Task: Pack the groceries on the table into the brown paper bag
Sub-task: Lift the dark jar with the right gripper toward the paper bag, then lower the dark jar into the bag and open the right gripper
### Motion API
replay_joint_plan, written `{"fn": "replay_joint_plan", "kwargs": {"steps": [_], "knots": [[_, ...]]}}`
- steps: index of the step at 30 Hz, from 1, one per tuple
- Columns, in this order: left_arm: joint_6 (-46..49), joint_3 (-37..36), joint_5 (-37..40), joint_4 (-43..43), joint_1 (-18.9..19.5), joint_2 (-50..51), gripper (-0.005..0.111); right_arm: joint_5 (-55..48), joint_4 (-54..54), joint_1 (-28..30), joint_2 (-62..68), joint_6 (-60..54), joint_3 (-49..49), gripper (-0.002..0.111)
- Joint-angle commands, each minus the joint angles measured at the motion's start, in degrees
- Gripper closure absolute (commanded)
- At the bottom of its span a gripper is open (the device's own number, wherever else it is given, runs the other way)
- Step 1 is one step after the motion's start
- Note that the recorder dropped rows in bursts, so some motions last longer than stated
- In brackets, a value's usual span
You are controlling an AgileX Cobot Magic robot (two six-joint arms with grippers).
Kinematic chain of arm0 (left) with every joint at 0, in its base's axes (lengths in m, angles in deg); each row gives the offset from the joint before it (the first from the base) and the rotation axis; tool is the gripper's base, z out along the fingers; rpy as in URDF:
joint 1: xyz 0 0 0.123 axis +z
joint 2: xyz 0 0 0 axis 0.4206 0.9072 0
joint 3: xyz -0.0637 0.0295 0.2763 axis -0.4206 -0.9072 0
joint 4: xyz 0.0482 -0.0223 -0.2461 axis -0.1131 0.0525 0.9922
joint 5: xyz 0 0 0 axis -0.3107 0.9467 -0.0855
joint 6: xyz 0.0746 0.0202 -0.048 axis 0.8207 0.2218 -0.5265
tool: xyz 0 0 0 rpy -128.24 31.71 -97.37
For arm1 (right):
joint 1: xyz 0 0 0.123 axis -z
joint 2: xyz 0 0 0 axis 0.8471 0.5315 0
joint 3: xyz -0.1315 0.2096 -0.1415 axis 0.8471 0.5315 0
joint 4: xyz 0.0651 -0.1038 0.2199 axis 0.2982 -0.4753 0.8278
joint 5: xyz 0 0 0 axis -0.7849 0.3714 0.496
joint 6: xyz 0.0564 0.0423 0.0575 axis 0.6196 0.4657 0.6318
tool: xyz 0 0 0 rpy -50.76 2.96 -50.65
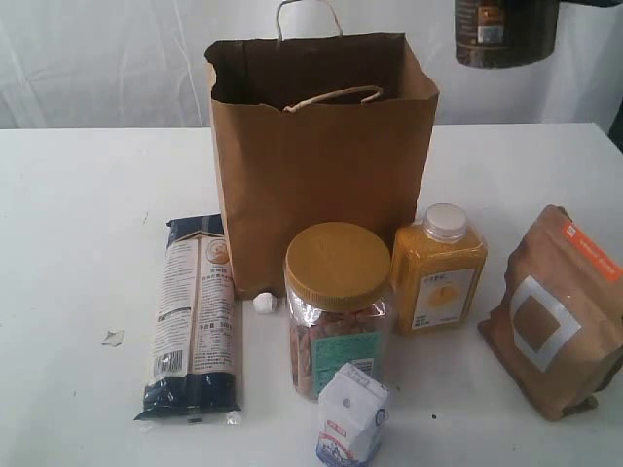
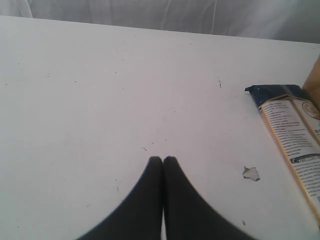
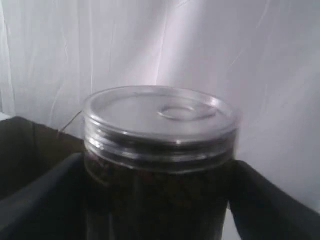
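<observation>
**Left side.** The left gripper (image 2: 163, 160) is closed, fingertips pressed together and holding nothing. It hangs over a bare part of the table (image 1: 68, 243). The long dark-blue-and-white pasta packet (image 1: 195, 316) lies flat nearby, just beside the bag's left corner.

**Centre.** The brown paper bag (image 1: 321, 185) stands upright with its mouth open. In front of it stand the tan-lidded clear jar (image 1: 337, 311) and the small white carton (image 1: 352, 416).

**Right side.** The orange-yellow bottle (image 1: 438, 277) stands by the bag's right corner, and the kraft pouch with orange label (image 1: 555, 316) leans at the far right. Above these two, clear of the table, the dark metal-lidded jar (image 1: 506, 34) is clamped in the right gripper (image 3: 157, 195). The fingers (image 3: 45, 205) grip its sides below the lid.

**Step in hand (judged): carry the jar to the bag.**
- The jar hangs higher than the bag's rim and to the right of its mouth. Move it leftward until it is fully over the opening.
- Keep it above the rim and the loop handles during the move.
- Lower it inside before releasing, so that it does not drop and tear the paper.

**Orientation.** The jar's long axis appears vertical, with the lid uppermost. Keep it vertical so that it lands on its base.
</observation>
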Motion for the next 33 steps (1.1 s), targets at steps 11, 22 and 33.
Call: {"fn": "replay_joint_plan", "kwargs": {"steps": [11, 22, 33], "knots": [[0.1, -0.2, 0.0, 0.0, -0.5, -0.2, 0.107, -0.2, 3.2, -2.7, 4.8, -5.7, -5.5, 0.108], [0.1, -0.2, 0.0, 0.0, -0.5, -0.2, 0.107, -1.1, 8.8, -5.4, 12.7, -6.1, -11.8, 0.108], [0.1, -0.2, 0.0, 0.0, -0.5, -0.2, 0.107, 0.2, 11.0, -7.2, 17.3, -7.1, -12.1, 0.108]]}}
